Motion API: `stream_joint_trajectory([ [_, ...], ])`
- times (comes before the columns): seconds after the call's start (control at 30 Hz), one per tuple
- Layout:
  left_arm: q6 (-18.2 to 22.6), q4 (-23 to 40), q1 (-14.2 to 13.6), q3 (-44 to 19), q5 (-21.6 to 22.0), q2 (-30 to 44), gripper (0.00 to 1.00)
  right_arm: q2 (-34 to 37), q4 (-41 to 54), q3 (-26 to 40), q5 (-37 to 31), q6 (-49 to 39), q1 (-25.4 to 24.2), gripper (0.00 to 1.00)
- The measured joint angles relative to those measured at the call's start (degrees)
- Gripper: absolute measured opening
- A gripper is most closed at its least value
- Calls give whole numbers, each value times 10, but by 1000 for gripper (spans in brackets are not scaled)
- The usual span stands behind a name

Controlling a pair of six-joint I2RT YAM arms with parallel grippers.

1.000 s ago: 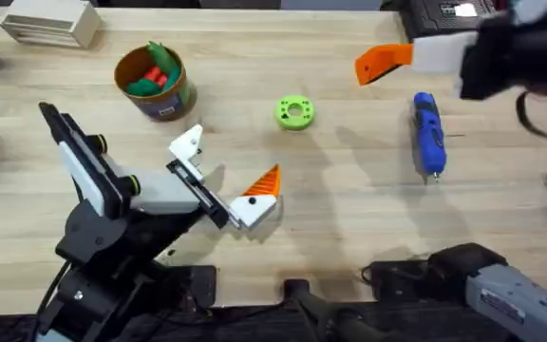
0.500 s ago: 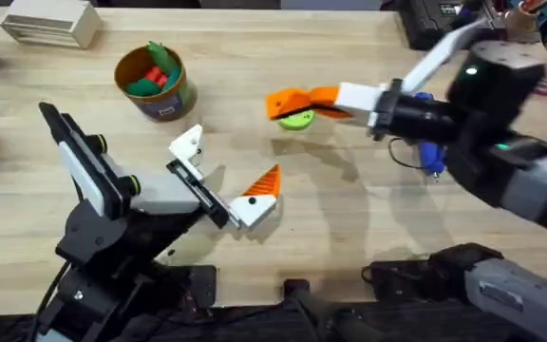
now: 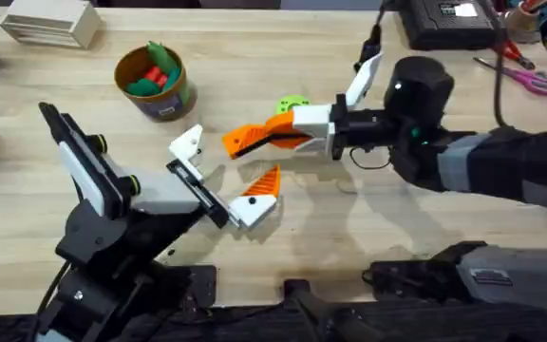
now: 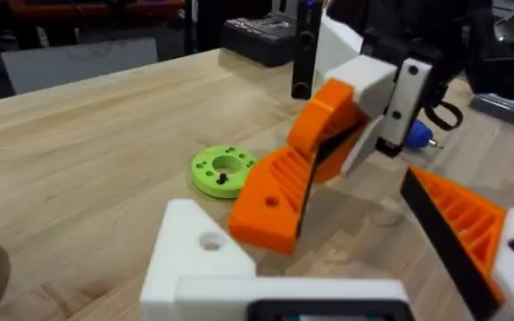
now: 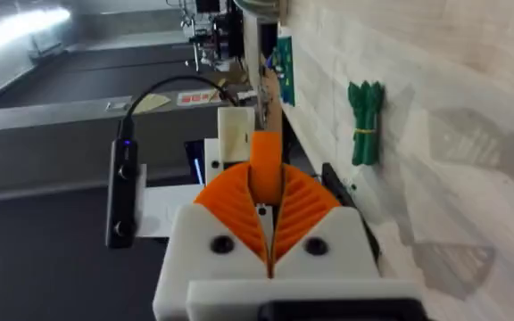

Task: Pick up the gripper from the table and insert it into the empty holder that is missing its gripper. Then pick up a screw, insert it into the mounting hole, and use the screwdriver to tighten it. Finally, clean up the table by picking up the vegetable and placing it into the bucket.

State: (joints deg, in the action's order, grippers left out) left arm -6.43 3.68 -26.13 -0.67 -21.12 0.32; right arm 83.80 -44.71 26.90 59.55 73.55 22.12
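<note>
My right gripper (image 3: 278,133) reaches across the table's middle, shut on the small orange gripper (image 3: 240,142), also seen as the orange gripper (image 4: 270,196) and the orange gripper (image 5: 266,165). It hangs just above and beside the bare white holder (image 3: 188,144) of my open left gripper (image 3: 224,171). The holder (image 4: 194,259) shows a mounting hole; the other left finger (image 3: 259,198) carries an orange pad. A blue screwdriver (image 4: 418,135) peeks from behind the right arm. The green vegetable (image 5: 365,120) lies on the table. The yellow bucket (image 3: 164,100) stands at the far left.
A bright green ring (image 3: 292,103) lies under the right gripper. The bucket holds red and green toys. A pale wooden box (image 3: 50,24) sits at the far left corner, pink scissors (image 3: 520,71) and a black device (image 3: 444,19) at the far right.
The right arm has swung from the far right to the table's middle, carrying the orange gripper leftward and lower, close to the left arm's bare holder. The left arm has stayed still.
</note>
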Motion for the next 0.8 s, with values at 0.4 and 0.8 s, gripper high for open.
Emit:
stream_joint_trajectory([
  [0.4, 0, 1, 1, 0, 28, 0, 987, 71, -2, 88, 16, 25, 52, 15],
  [0.8, 4, 0, 0, 0, 25, 0, 987, 79, -9, 101, 30, 20, 58, 15],
])
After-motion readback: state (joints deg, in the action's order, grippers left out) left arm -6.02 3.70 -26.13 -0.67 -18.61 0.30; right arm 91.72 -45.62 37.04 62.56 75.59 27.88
